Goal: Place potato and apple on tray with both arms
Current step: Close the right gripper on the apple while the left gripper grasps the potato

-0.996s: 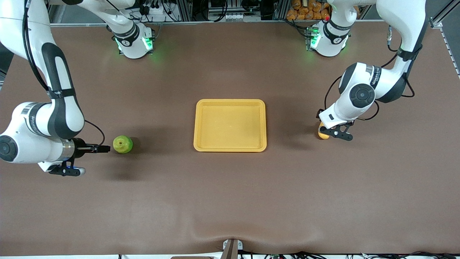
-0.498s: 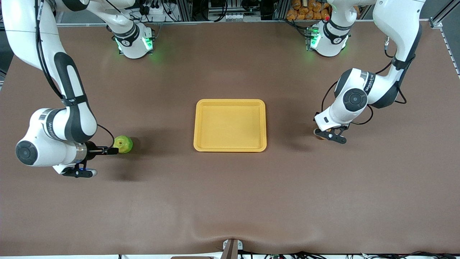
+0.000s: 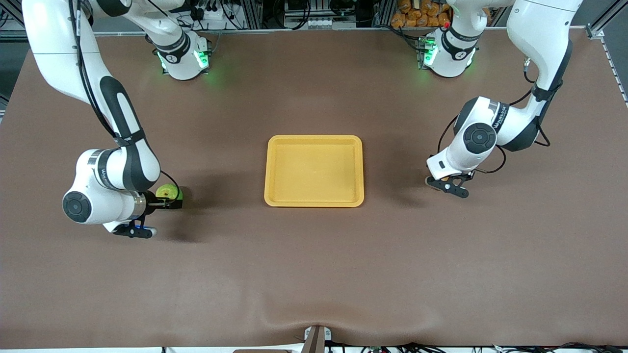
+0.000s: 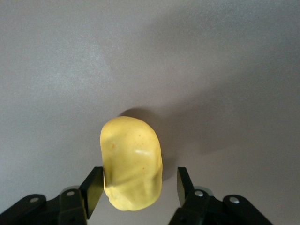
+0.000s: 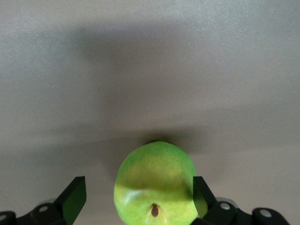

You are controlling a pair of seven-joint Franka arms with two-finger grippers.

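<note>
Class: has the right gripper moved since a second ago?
Yes. The right gripper has moved toward the tray, open around the apple.

Potato (image 4: 131,164): oblong, lumpy, yellow, on the table toward the left arm's end. Apple (image 5: 154,185): round, green, seemingly stem-dimple sideways, toward the right arm's end. Tray (image 3: 314,170): yellow-orange, shallow, between them.

The tray (image 3: 314,170) lies between apple (image 3: 168,190) and potato (image 4: 131,162).
</note>
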